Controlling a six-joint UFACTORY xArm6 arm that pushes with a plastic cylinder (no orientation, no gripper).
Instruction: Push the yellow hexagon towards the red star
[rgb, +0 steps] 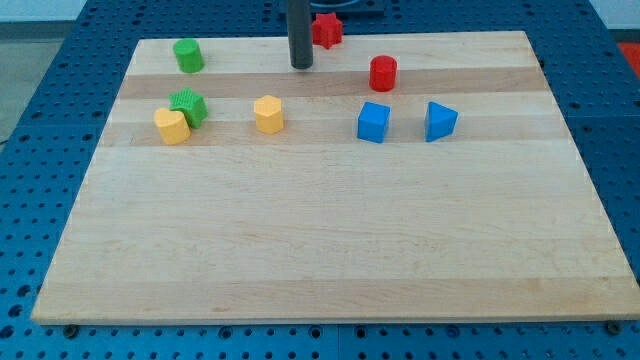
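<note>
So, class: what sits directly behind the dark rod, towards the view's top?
The red star-shaped block sits there at the wooden board's top edge. The rod covers its left edge at most, so the star can be seen. My tip rests nearer, not touching it.

Wooden bench (330, 250) is carrying eight blocks, all sitting in the half toward the view's top. Red star (327, 29) is lying at the top edge; red cylinder (383, 73) just below and right of it. Green cylinder (188, 55) is sitting top left. Green star (188, 106) is touching a yellow block (172, 126). Yellow hexagon (268, 114) is resting mid-row. Blue cube (373, 122) and blue triangular block (439, 121) are lying side by side, apart.
</note>
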